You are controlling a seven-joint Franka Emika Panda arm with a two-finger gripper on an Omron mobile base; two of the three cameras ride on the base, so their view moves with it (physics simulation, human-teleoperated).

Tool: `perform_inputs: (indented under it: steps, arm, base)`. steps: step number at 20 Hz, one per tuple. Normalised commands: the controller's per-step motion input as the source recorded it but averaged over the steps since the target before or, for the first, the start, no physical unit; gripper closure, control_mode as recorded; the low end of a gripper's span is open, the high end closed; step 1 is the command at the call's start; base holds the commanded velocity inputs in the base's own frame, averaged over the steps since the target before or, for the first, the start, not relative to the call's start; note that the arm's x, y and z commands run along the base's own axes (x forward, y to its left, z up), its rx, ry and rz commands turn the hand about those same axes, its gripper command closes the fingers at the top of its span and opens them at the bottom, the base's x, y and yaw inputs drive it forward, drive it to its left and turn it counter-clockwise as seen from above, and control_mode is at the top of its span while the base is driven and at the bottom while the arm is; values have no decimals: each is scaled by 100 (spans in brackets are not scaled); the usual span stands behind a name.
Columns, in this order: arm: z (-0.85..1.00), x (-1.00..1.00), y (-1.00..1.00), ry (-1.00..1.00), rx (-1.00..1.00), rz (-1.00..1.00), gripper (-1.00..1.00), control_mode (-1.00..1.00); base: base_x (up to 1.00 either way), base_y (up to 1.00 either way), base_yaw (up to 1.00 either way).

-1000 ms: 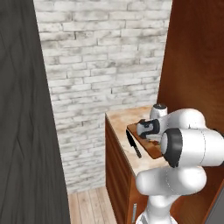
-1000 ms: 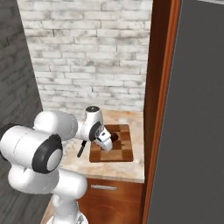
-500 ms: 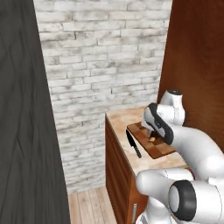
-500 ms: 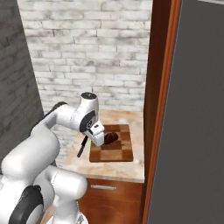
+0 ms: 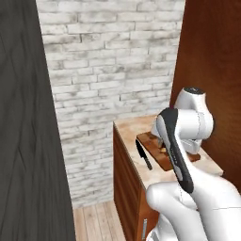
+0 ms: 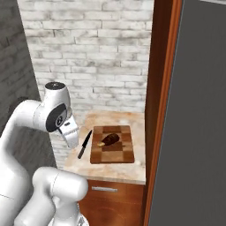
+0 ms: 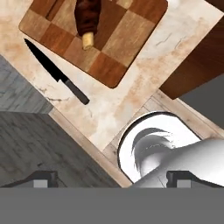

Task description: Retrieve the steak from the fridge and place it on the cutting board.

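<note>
the robot's white arm rears up over a kitchen corner, its elbow bent high and its hand pulled up and off to the side of the work, looking back down at it. its fingers [image 7: 113, 178] stand wide apart with nothing between them, the two dark tips [image 7: 43, 178] poking up at the near edge of the hand's own view.

below the hand lies the marbled tan surface [image 6: 115, 168] atop a wooden cabinet, and on it a black knife [image 6: 84, 144] resting just beside the cutting board [image 6: 118, 154], apart from it. the steak [image 6: 110, 139] lies on the checkered board, toward its far half, its pale end pointing at the knife side; nothing else touches it.

by the look of things the placing step is done: the meat is on the board and the hand is clear of it. what is left seems only to draw the arm away without brushing the knife or the board.

behind the surface runs a whitewashed brick wall [image 5: 108, 70], with a tall brown cabinet side [image 6: 155, 88] at the right of the nook and a flat grey panel [image 6: 198, 110] past it.
</note>
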Motion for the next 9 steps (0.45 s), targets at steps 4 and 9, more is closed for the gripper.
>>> perform_inputs:
  steps: [4,9]
  arm:
    - [61,-92,46,-6,-12,-1,-100,-100]
    - [8,-55,33,-3,-17,0,-100,-100]
  base:
    - [0,0,0]
    - [0,0,0]
